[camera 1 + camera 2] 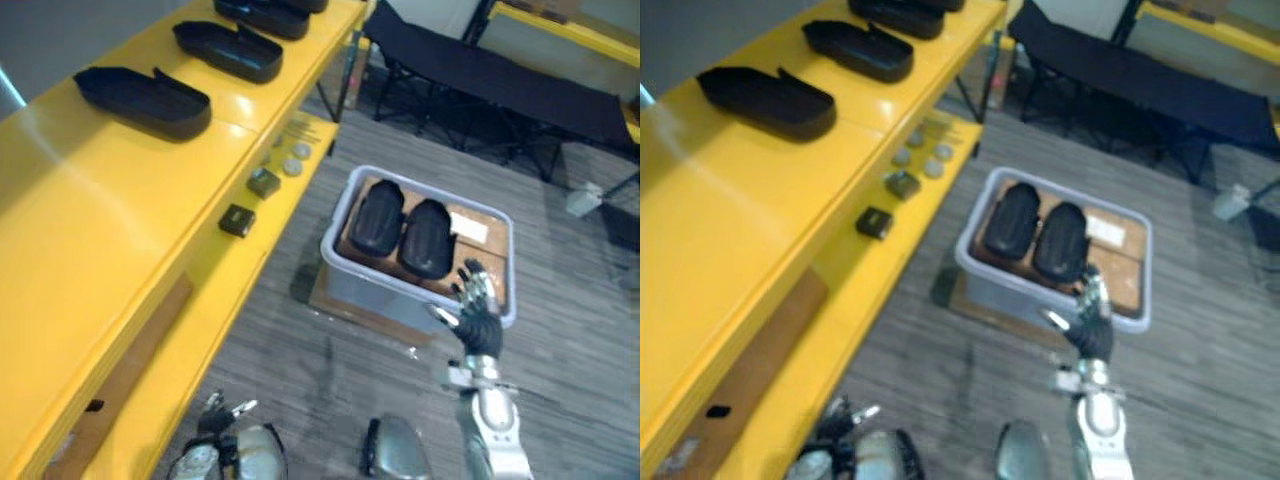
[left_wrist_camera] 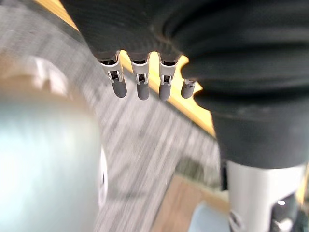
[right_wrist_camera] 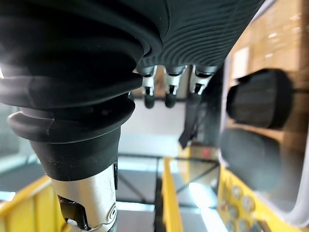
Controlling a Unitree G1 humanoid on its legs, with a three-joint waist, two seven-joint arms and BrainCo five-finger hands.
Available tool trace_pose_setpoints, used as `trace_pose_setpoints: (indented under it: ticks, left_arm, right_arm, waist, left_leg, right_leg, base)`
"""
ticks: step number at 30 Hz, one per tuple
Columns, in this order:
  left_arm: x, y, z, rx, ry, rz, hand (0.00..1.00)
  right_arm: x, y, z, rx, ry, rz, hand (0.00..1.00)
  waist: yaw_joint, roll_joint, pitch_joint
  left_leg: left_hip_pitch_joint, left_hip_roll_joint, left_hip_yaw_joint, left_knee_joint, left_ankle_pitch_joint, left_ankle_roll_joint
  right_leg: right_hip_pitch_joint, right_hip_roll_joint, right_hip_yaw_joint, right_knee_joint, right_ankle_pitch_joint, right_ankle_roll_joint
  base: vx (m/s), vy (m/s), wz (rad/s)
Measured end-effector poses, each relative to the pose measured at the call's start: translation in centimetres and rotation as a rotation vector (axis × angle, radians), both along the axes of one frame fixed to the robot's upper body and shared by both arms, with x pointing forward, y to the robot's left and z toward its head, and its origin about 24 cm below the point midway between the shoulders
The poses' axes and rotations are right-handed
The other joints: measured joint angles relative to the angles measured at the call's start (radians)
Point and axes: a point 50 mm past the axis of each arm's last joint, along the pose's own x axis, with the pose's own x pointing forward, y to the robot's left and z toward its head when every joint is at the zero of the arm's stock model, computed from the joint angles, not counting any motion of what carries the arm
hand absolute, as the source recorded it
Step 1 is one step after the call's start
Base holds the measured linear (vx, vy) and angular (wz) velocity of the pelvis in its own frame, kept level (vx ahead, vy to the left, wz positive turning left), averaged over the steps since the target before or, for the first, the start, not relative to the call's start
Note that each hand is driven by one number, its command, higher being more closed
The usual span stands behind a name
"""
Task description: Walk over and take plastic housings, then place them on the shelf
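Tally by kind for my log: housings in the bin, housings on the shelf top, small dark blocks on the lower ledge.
Black plastic housings in the grey bin: 2
Black plastic housings on the yellow shelf top: 3 clear, edge may cut more
Small dark blocks on the lower ledge: 2
Total: 7
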Motion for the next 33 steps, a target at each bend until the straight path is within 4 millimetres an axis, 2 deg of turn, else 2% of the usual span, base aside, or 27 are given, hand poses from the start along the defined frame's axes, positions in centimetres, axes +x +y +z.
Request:
trace_pose_setpoints:
  ticks: [1,2,3,4,6,7,9,12,14,16,20,22,24,26,27,28,30,33]
  left_arm:
    - [-1.2,0.4,-0.3,0.002,0.033,0.024,0.00]
    - [-3.6,1.4,-0.7,0.010,0.109,0.078,0.00]
    - [-4.7,1.2,-1.1,-0.004,0.151,0.094,0.00]
    - [-5.5,1.0,-1.2,-0.016,0.169,0.104,0.00]
    - [-6.8,0.4,-1.5,-0.048,0.197,0.118,0.00]
    - [-6.6,0.2,-1.5,-0.059,0.184,0.124,0.00]
    - [-6.0,-0.5,-1.5,-0.107,0.117,0.170,0.00]
    - [-4.9,-1.7,-1.3,-0.145,0.017,0.238,0.00]
    - [-4.6,-2.0,-1.2,-0.140,-0.007,0.245,0.00]
    - [-3.8,-2.0,-1.0,-0.116,-0.031,0.243,0.00]
    - [-1.9,-1.7,-0.2,-0.078,-0.103,0.231,0.00]
    - [-0.7,-1.6,0.1,-0.075,-0.130,0.195,0.00]
    - [0.1,-1.6,0.4,-0.076,-0.155,0.184,0.00]
    - [0.8,-1.8,0.6,-0.076,-0.169,0.166,0.00]
    - [0.8,-1.8,0.6,-0.078,-0.167,0.165,0.00]
    - [0.9,-1.8,0.5,-0.081,-0.160,0.163,0.00]
    - [0.7,-1.7,0.4,-0.076,-0.141,0.147,0.00]
    - [0.7,-1.5,0.5,-0.089,-0.155,0.140,0.00]
  right_arm:
    - [0.0,0.0,0.1,0.003,0.000,-0.006,0.00]
    - [0.0,-0.4,0.0,-0.005,0.018,-0.019,0.00]
    - [0.1,-0.7,-0.2,-0.016,0.037,-0.027,0.00]
    - [0.1,-0.7,-0.3,-0.019,0.053,-0.030,0.00]
    - [0.1,-1.1,-0.7,-0.025,0.091,-0.046,0.00]
    - [0.1,-1.3,-0.9,-0.029,0.101,-0.054,0.00]
    - [0.3,-1.6,-1.3,-0.035,0.126,-0.080,0.00]
    - [0.8,-1.6,-1.0,-0.024,0.112,-0.107,0.00]
    - [1.3,-1.5,-0.6,-0.015,0.091,-0.122,0.00]
    - [1.5,-2.0,-0.2,-0.002,0.074,-0.154,0.00]
    - [1.8,-2.4,0.4,0.014,0.033,-0.189,0.00]
    - [2.9,-2.9,1.7,0.034,-0.018,-0.243,0.00]
    - [4.9,-4.4,3.1,0.124,-0.065,-0.343,0.00]
    - [7.2,-7.1,5.4,0.277,-0.125,-0.482,0.00]
    - [7.7,-7.6,6.1,0.297,-0.146,-0.499,0.00]
    - [8.2,-7.9,7.4,0.312,-0.179,-0.517,0.00]
    - [8.8,-7.8,8.6,0.313,-0.203,-0.525,0.00]
    - [9.2,-7.8,8.4,0.306,-0.176,-0.558,0.00]
  waist:
    - [0.008,-0.006,-0.004]
    - [0.008,-0.020,-0.015]
    - [0.014,-0.006,-0.008]
    - [0.019,-0.001,-0.005]
    - [0.005,0.006,-0.001]
    - [0.002,0.011,0.003]
    - [0.001,0.026,0.012]
    - [0.012,0.012,0.023]
    - [0.008,0.011,0.030]
    - [0.005,0.013,0.051]
    - [0.009,-0.011,0.081]
    - [0.014,-0.015,0.086]
    - [0.016,-0.012,0.100]
    - [0.039,-0.006,0.115]
    - [0.046,-0.006,0.121]
    - [0.061,-0.005,0.126]
    - [0.073,-0.006,0.127]
    - [0.092,-0.006,0.127]
  left_leg:
    - [-0.012,-0.001,0.000,0.001,0.004,-0.007]
    - [-0.047,-0.005,-0.031,0.005,0.009,-0.037]
    - [-0.064,-0.012,-0.075,0.008,0.021,-0.050]
    - [-0.070,-0.013,-0.086,0.010,0.035,-0.036]
    - [-0.100,-0.013,-0.108,0.039,0.044,-0.030]
    - [-0.100,-0.011,-0.110,0.043,0.045,-0.030]
    - [-0.091,-0.006,-0.133,0.037,0.063,-0.040]
    - [-0.089,-0.025,-0.189,-0.001,0.088,-0.067]
    - [-0.093,-0.029,-0.190,-0.037,0.102,-0.088]
    - [-0.093,-0.036,-0.220,-0.055,0.116,-0.097]
    - [-0.096,-0.069,-0.241,-0.098,0.141,-0.099]
    - [-0.116,-0.092,-0.249,-0.104,0.153,-0.089]
    - [-0.128,-0.119,-0.280,-0.105,0.164,-0.078]
    - [-0.150,-0.145,-0.303,-0.109,0.178,-0.063]
    - [-0.150,-0.150,-0.306,-0.114,0.182,-0.062]
    - [-0.155,-0.159,-0.312,-0.122,0.188,-0.058]
    - [-0.158,-0.169,-0.330,-0.134,0.198,-0.056]
    - [-0.146,-0.177,-0.344,-0.140,0.199,-0.056]
  right_leg:
    - [0.009,0.000,-0.005,-0.043,0.039,0.010]
    - [0.030,0.016,-0.030,-0.145,0.041,0.056]
    - [0.036,0.034,-0.038,-0.184,0.035,0.065]
    - [0.037,0.043,-0.041,-0.204,0.027,0.075]
    - [0.046,0.046,-0.049,-0.246,-0.038,0.148]
    - [0.051,0.049,-0.049,-0.252,-0.049,0.158]
    - [0.068,0.065,-0.049,-0.271,-0.065,0.152]
    - [0.041,0.067,-0.030,-0.293,-0.095,0.159]
    - [0.025,0.073,-0.021,-0.320,-0.097,0.160]
    - [0.016,0.078,-0.020,-0.318,-0.095,0.158]
    - [-0.005,0.059,-0.024,-0.316,-0.093,0.156]
    - [-0.022,0.039,-0.028,-0.312,-0.086,0.166]
    - [-0.018,0.021,-0.045,-0.310,-0.078,0.175]
    - [-0.016,0.003,-0.072,-0.323,-0.064,0.183]
    - [-0.014,-0.001,-0.075,-0.328,-0.062,0.185]
    - [-0.014,-0.004,-0.080,-0.337,-0.055,0.186]
    - [-0.003,-0.007,-0.090,-0.351,-0.048,0.185]
    - [0.028,-0.006,-0.105,-0.375,-0.037,0.184]
  base:
    - [-0.08,-0.159,-0.74]
    - [-0.06,-0.158,-0.56]
    - [-0.04,-0.109,-0.60]
    - [-0.02,-0.117,-0.57]
    - [0.02,-0.181,-0.28]
    - [0.02,-0.159,-0.06]
    - [-0.02,-0.187,-0.14]
    - [-0.05,-0.129,-0.38]
    - [-0.07,-0.108,-0.32]
    - [-0.12,-0.070,-0.04]
    - [-0.11,0.003,0.08]
    - [-0.05,0.058,0.18]
    - [-0.02,0.064,0.32]
    - [-0.03,0.059,0.38]
    - [-0.03,0.041,0.24]
    - [-0.03,0.025,0.14]
    - [-0.01,0.014,0.26]
    - [0.00,0.006,0.17]
